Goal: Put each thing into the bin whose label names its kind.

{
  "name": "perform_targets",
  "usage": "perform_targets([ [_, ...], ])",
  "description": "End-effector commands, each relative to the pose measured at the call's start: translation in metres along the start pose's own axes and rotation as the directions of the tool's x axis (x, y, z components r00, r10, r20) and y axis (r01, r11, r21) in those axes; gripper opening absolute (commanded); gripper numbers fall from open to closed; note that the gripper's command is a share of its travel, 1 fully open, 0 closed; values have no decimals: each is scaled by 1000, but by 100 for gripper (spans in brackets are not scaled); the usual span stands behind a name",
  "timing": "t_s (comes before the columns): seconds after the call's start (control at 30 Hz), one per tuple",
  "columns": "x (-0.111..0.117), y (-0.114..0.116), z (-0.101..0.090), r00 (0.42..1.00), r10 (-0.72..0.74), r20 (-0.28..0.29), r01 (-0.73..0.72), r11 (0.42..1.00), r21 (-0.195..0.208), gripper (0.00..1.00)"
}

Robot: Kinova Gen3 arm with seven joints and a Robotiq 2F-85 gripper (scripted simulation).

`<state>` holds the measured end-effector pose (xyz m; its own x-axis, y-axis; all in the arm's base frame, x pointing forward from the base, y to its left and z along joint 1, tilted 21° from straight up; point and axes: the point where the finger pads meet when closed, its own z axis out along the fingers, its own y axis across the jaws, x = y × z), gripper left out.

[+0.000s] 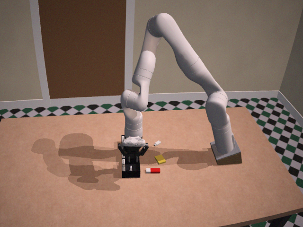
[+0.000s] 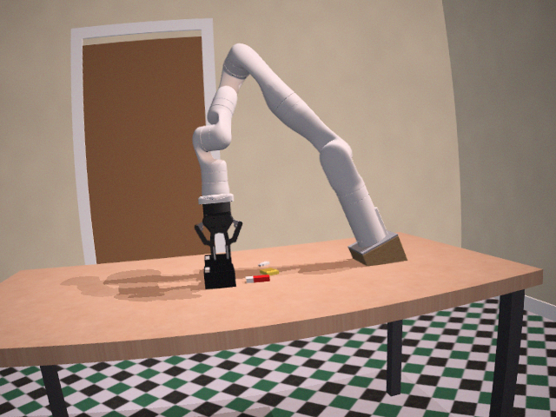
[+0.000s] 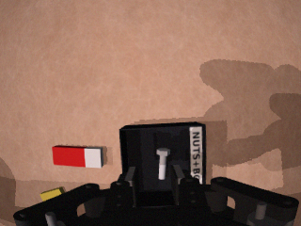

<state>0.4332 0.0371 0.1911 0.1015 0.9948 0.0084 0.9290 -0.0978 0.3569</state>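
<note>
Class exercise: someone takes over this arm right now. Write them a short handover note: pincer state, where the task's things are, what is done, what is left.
Pincer: hangs over the black bin, fingers partly closed, nothing held.
Bin: label reads "NUTS+BO...", the rest hidden. A bolt lies inside it; that seems done.
On the table, beside the bin: red-and-white block, yellow block, small white piece.
Left: decide whether any of those three fits the label; what doesn't stays on the table. I can't tell what the white piece is. Then back the arm away, everything still.
</note>
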Motion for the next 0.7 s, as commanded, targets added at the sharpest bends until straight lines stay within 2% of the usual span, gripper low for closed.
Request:
perform_targets([
  [0.0, 0, 1, -2, 1000, 2, 2, -2, 1000, -3, 30],
  [0.67, -2, 2, -3, 1000, 1, 5, -1, 1000, -1, 30],
])
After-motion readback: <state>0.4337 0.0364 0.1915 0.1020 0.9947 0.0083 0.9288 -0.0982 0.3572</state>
